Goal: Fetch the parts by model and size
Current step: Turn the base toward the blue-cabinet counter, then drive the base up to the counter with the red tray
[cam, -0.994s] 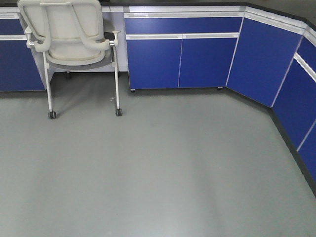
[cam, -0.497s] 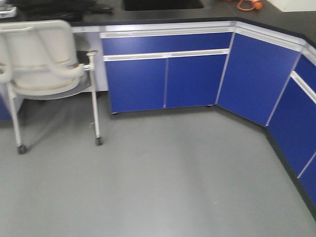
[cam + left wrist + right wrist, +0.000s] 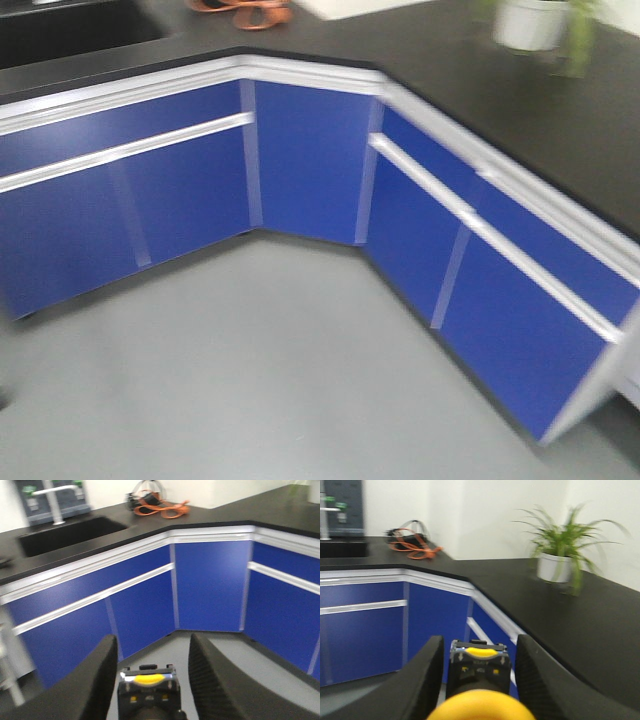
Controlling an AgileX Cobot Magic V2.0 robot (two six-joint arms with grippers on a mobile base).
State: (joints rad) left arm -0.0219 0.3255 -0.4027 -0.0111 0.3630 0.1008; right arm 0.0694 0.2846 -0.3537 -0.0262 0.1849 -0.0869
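1. The left gripper (image 3: 152,639) is closed on a switch. Its two black curved fingers (image 3: 102,680) stand well apart, the blue cabinet shows through the gap between their tips, and a dark switch body with a yellow top is clamped between them.
2. Low between those fingers sits a dark block with a yellow arc on top (image 3: 148,680).
3. The right gripper (image 3: 480,639) is likewise closed, with a switch clamped between its black fingers (image 3: 422,680). A similar dark block with a yellow top (image 3: 480,667) sits between them.
4. A rounded yellow shape (image 3: 477,707) fills the bottom edge of the right wrist view, the cap of the switch held there.
5. The yellow-capped mushroom-head push-button switch is held in the right gripper. The red-capped one cannot be made out with certainty in any view, so I cannot tell where it is.
6. In the front view, which is smeared, blue cabinet doors with pale silver rails (image 3: 310,160) run around an inside corner. They sit under a black bench (image 3: 480,90) and above a plain grey floor (image 3: 250,380).
7. A tangle of orange cable (image 3: 162,510) lies on the bench near the corner.
8. In the left wrist view a black sink (image 3: 70,532) with a white tap (image 3: 55,500) is set into the bench to the left of the cable.
9. A green long-leaved plant in a white pot (image 3: 555,565) stands on the bench run to the right of the corner, well apart from the cable.
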